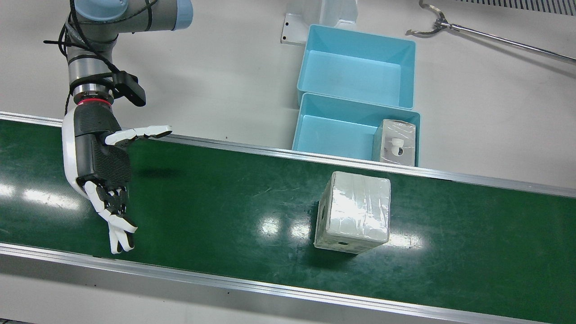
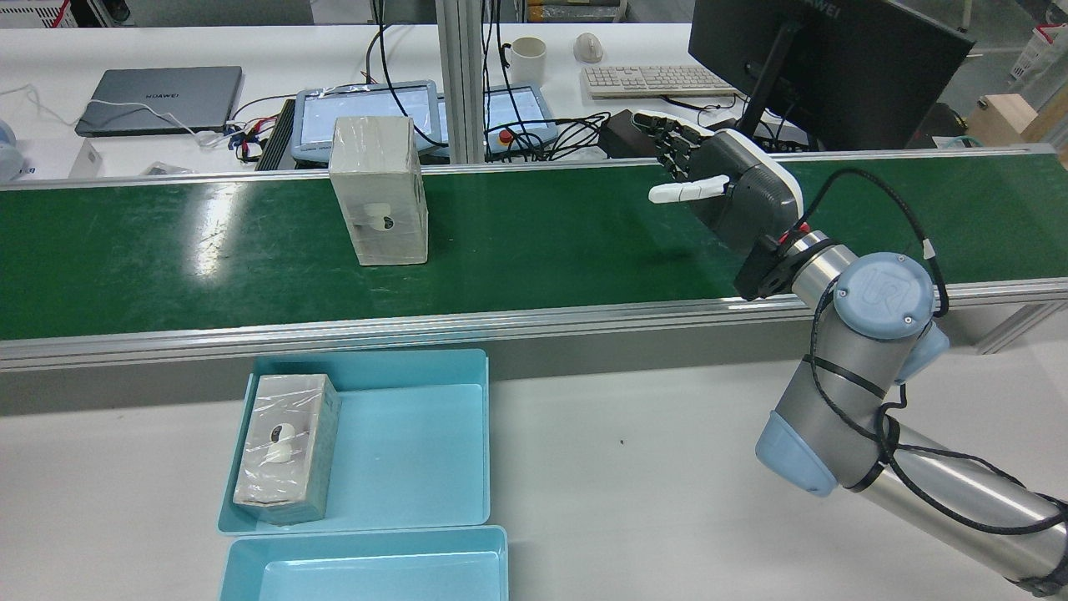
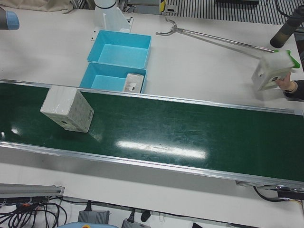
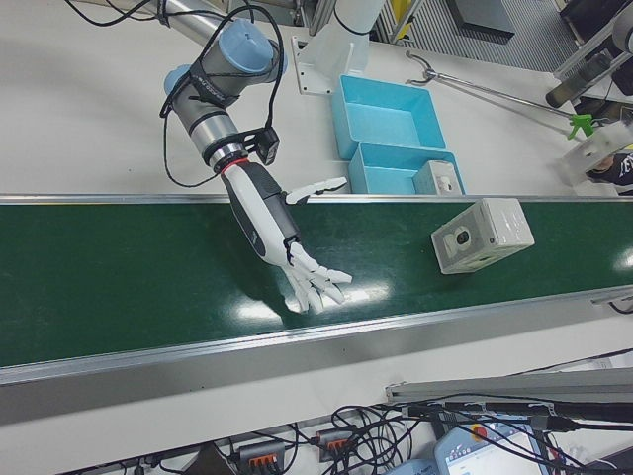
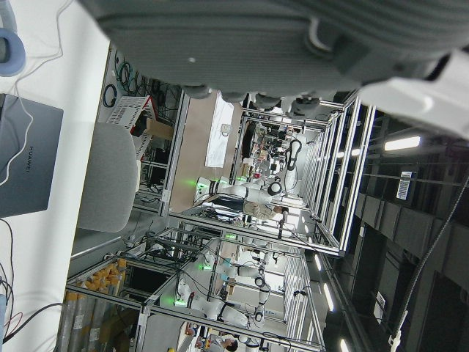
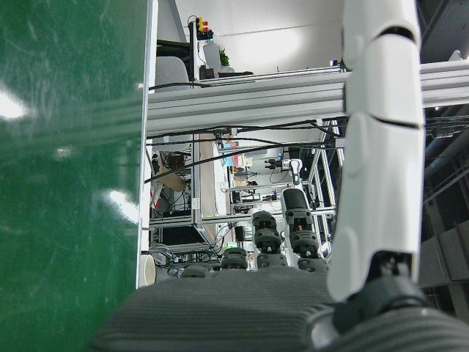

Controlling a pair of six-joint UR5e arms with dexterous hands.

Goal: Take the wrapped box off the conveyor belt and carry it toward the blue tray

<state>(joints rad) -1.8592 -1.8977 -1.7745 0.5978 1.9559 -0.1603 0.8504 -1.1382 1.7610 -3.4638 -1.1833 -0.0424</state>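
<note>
A wrapped white box (image 1: 353,211) stands on the green conveyor belt (image 1: 225,202); it also shows in the rear view (image 2: 380,190), the left-front view (image 3: 67,109) and the right-front view (image 4: 482,235). My right hand (image 1: 101,166) is open, fingers spread, palm toward the box, over the belt and well apart from it (image 2: 717,188) (image 4: 282,237). Two blue trays lie beside the belt; the nearer one (image 1: 333,135) holds another wrapped box (image 1: 395,143). My left hand (image 5: 293,37) shows only as a grey palm in its own view, away from the belt.
The second blue tray (image 1: 355,72) lies behind the first. A metal hooked rod (image 1: 495,40) lies on the table. A person's hand holds a box (image 3: 273,71) beside the belt. Aluminium rails (image 1: 270,288) edge the belt. A monitor (image 2: 826,67) stands beyond it.
</note>
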